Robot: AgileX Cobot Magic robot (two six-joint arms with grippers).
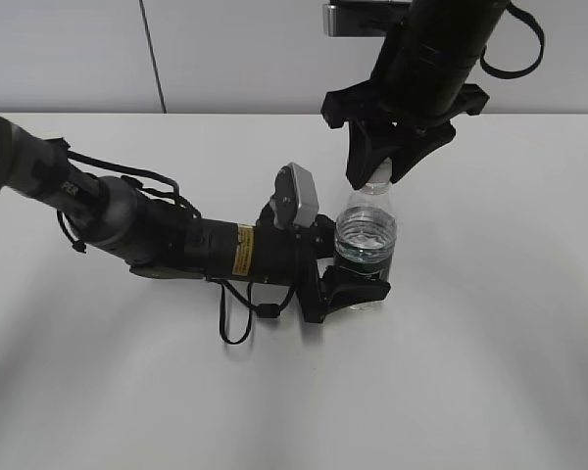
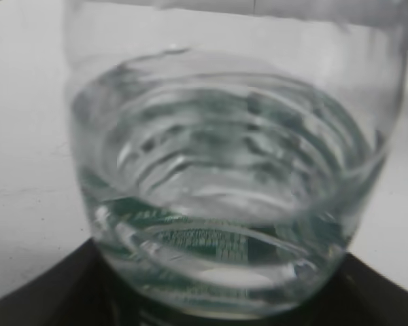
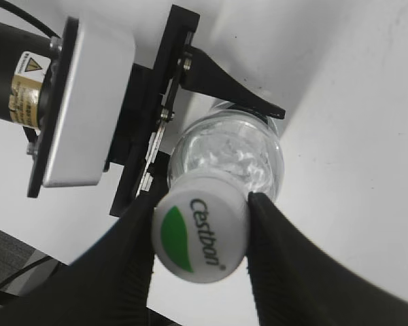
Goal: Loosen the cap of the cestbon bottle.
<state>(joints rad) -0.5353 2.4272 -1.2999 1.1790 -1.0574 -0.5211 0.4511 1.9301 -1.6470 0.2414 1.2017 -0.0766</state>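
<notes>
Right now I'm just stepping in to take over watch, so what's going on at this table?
Two arms are working one bottle, which stands upright on the white table. The left tool grips the lower body at the green label, holding it steady. The right tool comes from above, its fingers pressed on either side of the white cap. The cap is on the neck; whether it has loosened yet cannot be told.

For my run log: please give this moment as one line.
left hand: shut on bottle | right hand: shut on cap | bottle: upright on table | cap: still on
</notes>
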